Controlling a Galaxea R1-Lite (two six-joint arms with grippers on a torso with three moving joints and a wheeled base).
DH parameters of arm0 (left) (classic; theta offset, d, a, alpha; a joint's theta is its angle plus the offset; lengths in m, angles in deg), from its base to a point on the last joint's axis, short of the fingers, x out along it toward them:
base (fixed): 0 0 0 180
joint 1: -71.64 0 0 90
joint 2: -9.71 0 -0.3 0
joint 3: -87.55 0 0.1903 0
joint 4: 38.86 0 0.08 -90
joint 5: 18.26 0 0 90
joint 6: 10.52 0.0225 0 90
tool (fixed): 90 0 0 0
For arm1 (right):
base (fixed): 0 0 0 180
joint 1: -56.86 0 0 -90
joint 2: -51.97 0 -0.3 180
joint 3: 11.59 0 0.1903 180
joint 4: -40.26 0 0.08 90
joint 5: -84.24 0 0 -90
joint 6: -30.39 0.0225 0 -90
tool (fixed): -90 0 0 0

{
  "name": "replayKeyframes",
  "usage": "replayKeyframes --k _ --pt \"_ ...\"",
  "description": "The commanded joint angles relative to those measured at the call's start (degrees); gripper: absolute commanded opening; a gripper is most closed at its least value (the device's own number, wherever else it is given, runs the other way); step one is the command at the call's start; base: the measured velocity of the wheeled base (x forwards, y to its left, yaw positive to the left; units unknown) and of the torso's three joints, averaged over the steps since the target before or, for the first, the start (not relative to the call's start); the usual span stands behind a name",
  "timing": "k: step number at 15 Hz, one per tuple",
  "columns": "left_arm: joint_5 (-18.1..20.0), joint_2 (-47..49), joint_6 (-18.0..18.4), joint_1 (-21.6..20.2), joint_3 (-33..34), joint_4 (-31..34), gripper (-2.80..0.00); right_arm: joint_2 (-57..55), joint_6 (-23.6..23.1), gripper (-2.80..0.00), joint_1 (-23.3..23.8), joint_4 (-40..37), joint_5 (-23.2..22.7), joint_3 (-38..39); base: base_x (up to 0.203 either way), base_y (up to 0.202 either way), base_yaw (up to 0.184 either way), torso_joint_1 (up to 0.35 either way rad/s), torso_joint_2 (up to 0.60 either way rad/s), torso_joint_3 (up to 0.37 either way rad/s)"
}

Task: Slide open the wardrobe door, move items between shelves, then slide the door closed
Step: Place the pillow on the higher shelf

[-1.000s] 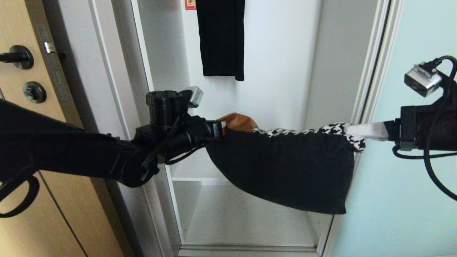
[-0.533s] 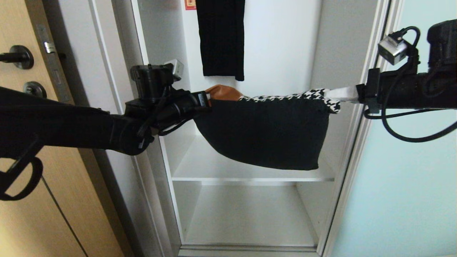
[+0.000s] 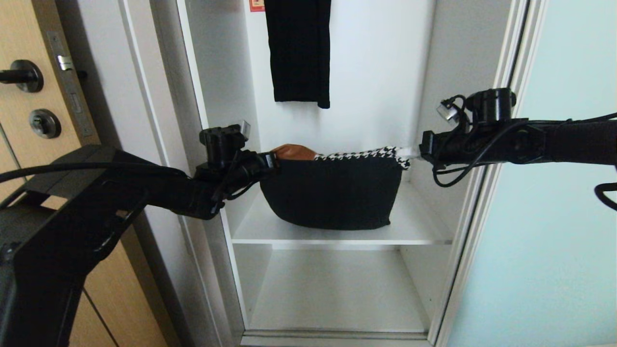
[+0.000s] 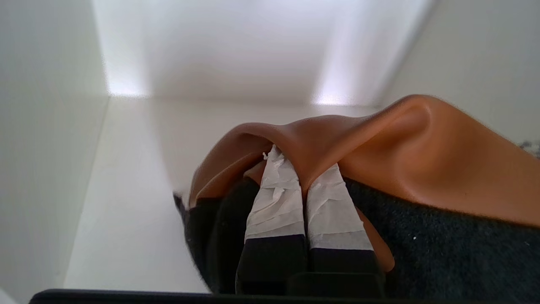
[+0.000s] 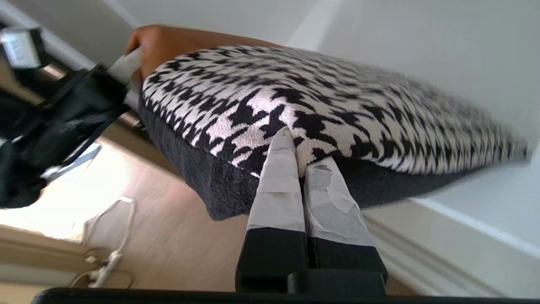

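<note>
The cushion [image 3: 332, 193], with tan leather, houndstooth fabric and a black underside, hangs stretched between my two grippers inside the wardrobe, over the upper shelf [image 3: 424, 226]. Its lower edge is down at the board; I cannot tell whether it touches. My left gripper [image 3: 275, 160] is shut on the tan leather corner [image 4: 413, 143], which its taped fingertips [image 4: 301, 169] pinch. My right gripper [image 3: 409, 152] is shut on the houndstooth corner [image 5: 337, 93], which is nipped between its tips [image 5: 300, 156]. The lower shelf [image 3: 337, 294] lies bare below. The sliding wardrobe door [image 3: 554, 217] stands slid to the right.
A black garment [image 3: 299, 53] hangs at the back of the wardrobe above the cushion. The wood door with the dark lever handle [image 3: 21, 77] is at the left. White side walls [image 3: 212, 96] close in on both arms.
Both arms have lowered the cushion and carried it forward into the wardrobe, from in front of the wardrobe to over the upper shelf. Both grips have held.
</note>
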Motion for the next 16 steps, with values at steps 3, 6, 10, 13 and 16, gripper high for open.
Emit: replayKeyframes --k 3,6,10,13,16 --pt "0.0 6.8 -0.1 -0.7 -0.9 0.2 -2.8 -8.0 0.3 -2.8 0.7 0.4 0.4 -1.7 0.0 0.0 0.0 0.0 0.0 0.0" --pt "0.0 9.5 -0.2 -0.6 -3.5 4.8 -2.8 -11.0 1.1 -2.8 1.2 0.1 6.1 -1.7 0.0 0.0 0.0 0.0 0.0 0.0" --pt "-0.1 10.2 -0.2 -0.1 -5.6 19.0 -2.8 -14.8 1.1 -2.8 1.2 -0.7 9.1 -1.9 0.0 0.0 0.0 0.0 0.0 0.0" --pt "-0.2 12.1 -0.1 -0.1 -9.4 26.9 -2.8 -17.9 0.5 -2.8 0.3 -0.2 13.6 -2.2 0.0 0.0 0.0 0.0 0.0 0.0" --pt "-2.0 13.4 -0.1 -0.1 -9.6 27.4 -2.8 -19.8 -0.3 -2.8 0.2 0.0 14.5 -2.3 0.0 0.0 0.0 0.0 0.0 0.0"
